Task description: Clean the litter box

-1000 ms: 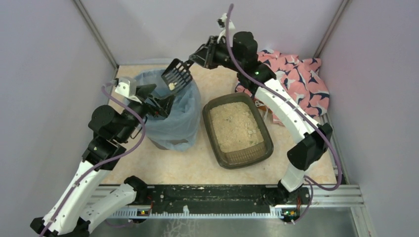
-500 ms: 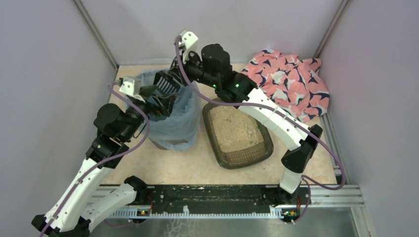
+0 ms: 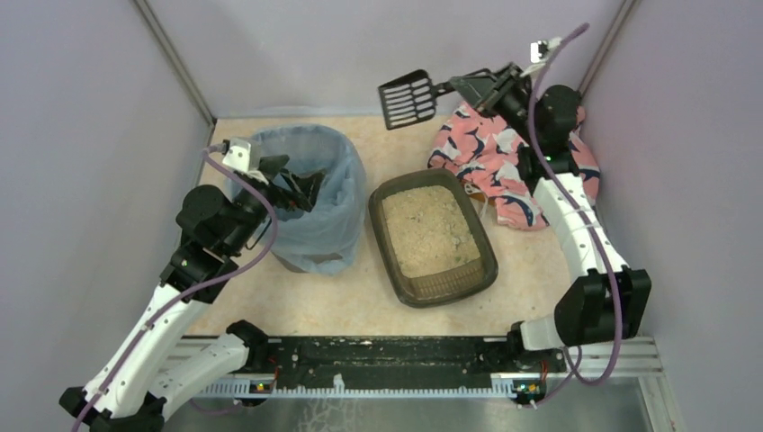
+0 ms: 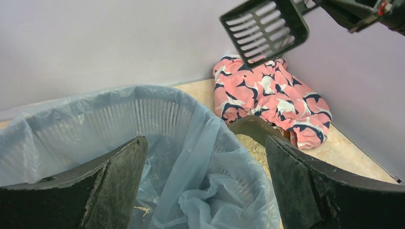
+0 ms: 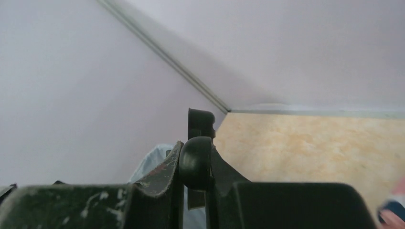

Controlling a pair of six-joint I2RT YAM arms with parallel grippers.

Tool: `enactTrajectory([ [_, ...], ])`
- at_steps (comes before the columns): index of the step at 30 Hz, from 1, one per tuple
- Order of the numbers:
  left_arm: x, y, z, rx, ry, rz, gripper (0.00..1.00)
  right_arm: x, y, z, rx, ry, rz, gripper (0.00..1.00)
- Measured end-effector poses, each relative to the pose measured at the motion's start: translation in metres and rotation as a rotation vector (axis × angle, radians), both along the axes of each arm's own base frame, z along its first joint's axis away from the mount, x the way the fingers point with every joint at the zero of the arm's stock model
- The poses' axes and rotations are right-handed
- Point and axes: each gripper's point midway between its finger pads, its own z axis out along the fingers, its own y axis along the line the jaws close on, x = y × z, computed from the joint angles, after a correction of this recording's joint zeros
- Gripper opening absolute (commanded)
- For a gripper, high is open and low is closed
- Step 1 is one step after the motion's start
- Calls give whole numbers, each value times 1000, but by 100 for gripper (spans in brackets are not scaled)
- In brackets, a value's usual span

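Note:
The litter box (image 3: 447, 289), a dark brown tray of beige litter, lies on the floor at centre; its far rim (image 4: 249, 125) shows in the left wrist view. My right gripper (image 3: 461, 86) is shut on the handle of a black slotted scoop (image 3: 409, 99), held high near the back wall, above and behind the box. The scoop (image 4: 265, 28) looks empty. In the right wrist view the jaws (image 5: 196, 162) pinch the rounded handle end. My left gripper (image 3: 301, 187) stands wide open over the round bin (image 3: 315, 229) lined with a blue bag (image 4: 210, 162), nothing between its fingers.
A pink patterned cloth (image 3: 504, 153) lies bunched in the back right corner, right of the litter box. Purple walls close in on three sides. The arms' mounting rail (image 3: 387, 360) runs along the near edge.
My right arm dipped the scoop over the bin, then swung it back up and to the right, near the back wall. The left arm has barely moved.

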Motion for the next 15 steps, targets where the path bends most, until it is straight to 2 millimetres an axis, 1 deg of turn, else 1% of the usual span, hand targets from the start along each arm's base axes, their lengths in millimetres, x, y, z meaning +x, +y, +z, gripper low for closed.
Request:
enactTrajectory([
  [1, 1, -1, -1, 3, 4, -3, 99, 2, -20, -7, 22, 33, -32, 0],
  [2, 1, -3, -3, 6, 8, -10, 99, 2, -34, -16, 29, 67, -61, 0],
  [3, 2, -4, -4, 7, 10, -13, 99, -2, -46, -32, 19, 121, -89, 0],
  [4, 2, -5, -4, 7, 12, -17, 99, -6, -50, -40, 5, 144, -104, 0],
  [5, 2, -5, -4, 6, 13, -20, 99, -12, -53, -51, -25, 178, -124, 0],
  [8, 1, -5, -4, 3, 13, -26, 99, -36, -62, -77, -127, 234, -179, 0],
  [11, 0, -8, -4, -1, 16, -41, 99, -61, -77, -88, -245, 245, -260, 0],
  [13, 0, -12, -5, -6, 25, -59, 99, -71, -85, -92, -315, 238, -321, 0],
  [15, 1, -18, -8, -9, 35, -82, 99, -84, -87, -101, -402, 239, -361, 0],
])
